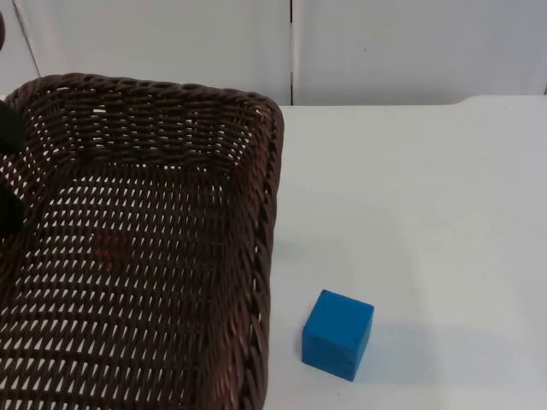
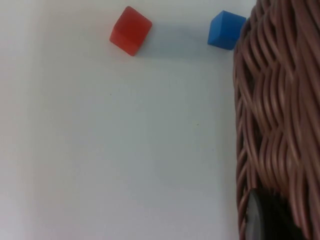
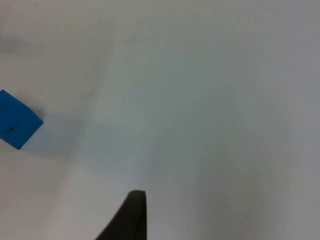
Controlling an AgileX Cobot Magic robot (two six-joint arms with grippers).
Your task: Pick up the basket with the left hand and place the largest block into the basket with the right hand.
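Brown wicker basket (image 1: 137, 248) cut off, left gripper (image 1: 8, 171) clamping rim, red block (image 2: 130, 30) under weave

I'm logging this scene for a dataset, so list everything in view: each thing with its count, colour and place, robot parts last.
basket: one, dark brown wicker, held up over the left part of the table, close to the top camera.
blue block: one, blue, on the table just right of the basket's rim.
red block: one, red, on the table beside the blue block, apart from it; through the basket's weave it is a faint red patch from above.
table: one, white, ending at the wall.
partition wall: one, light grey, behind the table.
left hand: one, black, at the basket's wall.
right hand: one, black fingertip above bare table, the blue block off to its side.
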